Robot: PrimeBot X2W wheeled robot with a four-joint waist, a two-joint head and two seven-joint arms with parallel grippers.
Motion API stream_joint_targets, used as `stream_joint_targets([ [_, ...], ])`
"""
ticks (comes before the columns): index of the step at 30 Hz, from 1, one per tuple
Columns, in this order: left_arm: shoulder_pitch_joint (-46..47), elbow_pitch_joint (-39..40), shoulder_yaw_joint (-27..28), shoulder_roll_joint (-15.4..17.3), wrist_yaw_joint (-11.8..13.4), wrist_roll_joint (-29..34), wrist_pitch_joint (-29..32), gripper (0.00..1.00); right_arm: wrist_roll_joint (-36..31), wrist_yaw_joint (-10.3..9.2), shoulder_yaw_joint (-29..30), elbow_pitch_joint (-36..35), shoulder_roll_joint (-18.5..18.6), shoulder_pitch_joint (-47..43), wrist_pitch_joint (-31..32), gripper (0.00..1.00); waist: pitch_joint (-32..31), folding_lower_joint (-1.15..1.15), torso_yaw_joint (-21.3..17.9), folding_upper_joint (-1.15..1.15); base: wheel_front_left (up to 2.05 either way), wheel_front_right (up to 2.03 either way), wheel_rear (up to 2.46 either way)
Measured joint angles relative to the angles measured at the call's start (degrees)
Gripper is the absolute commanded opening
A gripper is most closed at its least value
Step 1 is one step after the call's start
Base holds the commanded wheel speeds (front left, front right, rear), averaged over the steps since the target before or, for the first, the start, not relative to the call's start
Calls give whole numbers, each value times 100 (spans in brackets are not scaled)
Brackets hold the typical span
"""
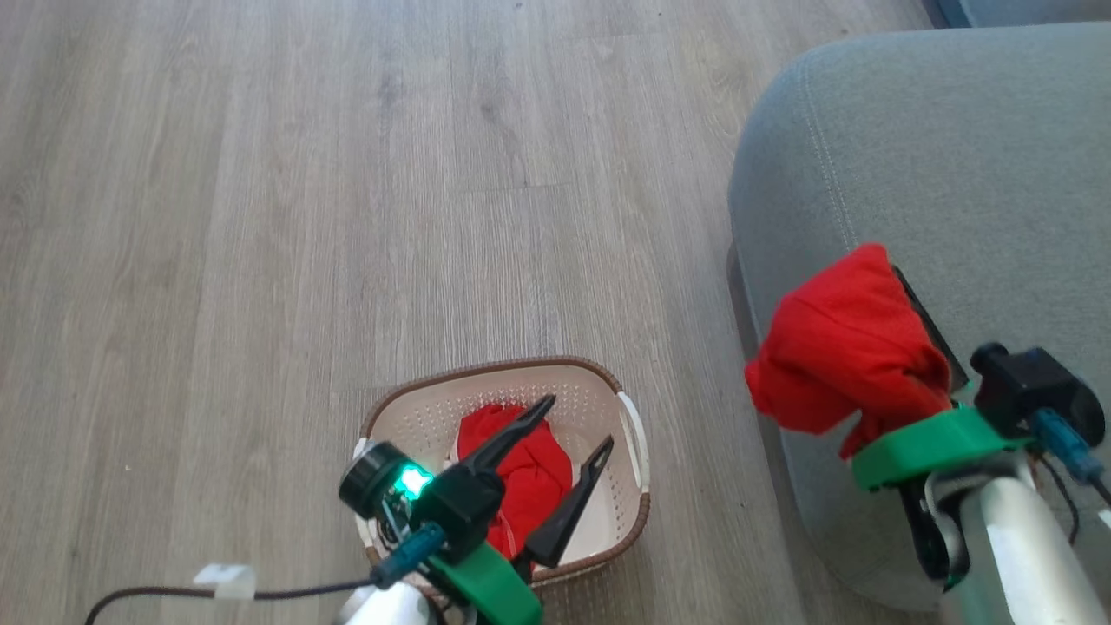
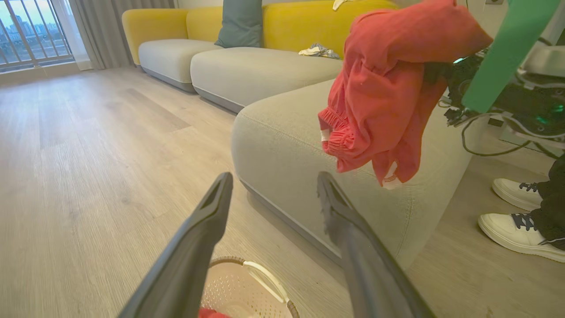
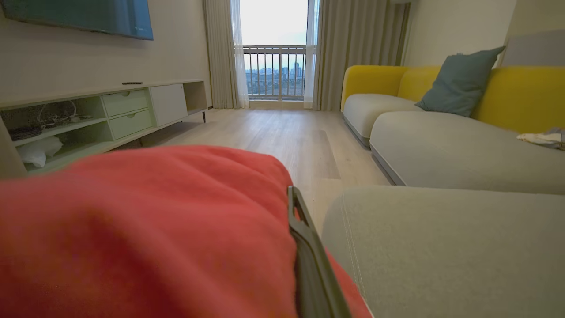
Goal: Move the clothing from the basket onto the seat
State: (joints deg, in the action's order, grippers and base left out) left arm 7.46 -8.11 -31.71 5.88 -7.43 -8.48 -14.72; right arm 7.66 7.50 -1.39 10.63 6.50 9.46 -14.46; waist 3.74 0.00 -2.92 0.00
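While our left pincer (image 1: 581, 420) hovers wide open and empty above the basket (image 1: 580, 388), where a red garment (image 1: 529, 473) lies, our right pincer (image 3: 291, 198), apparently clamped shut beneath the folds, holds a second garment (image 1: 846, 347) over the seat (image 1: 955, 156).

The pale wood-look floor (image 1: 260, 217) carries the basket (image 1: 486, 369), which stands near the seat's (image 1: 955, 156) rounded corner with red clothing (image 1: 534, 473) inside. The grey seat stands on the floor too. In the left wrist view a person's white shoes (image 2: 514, 229) stand on the floor beside it, and a crumpled cloth (image 2: 318, 51) lies on a farther cushion (image 2: 256, 70).
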Motion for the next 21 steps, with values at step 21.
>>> stream_joint_targets([
  [21, -91, -229, 3, -33, 0, 1, 1, 100, 553, 0, 241, 299, -81, -158, 0, 0, -75, 0, 9, 0, 0, 0, 0],
])
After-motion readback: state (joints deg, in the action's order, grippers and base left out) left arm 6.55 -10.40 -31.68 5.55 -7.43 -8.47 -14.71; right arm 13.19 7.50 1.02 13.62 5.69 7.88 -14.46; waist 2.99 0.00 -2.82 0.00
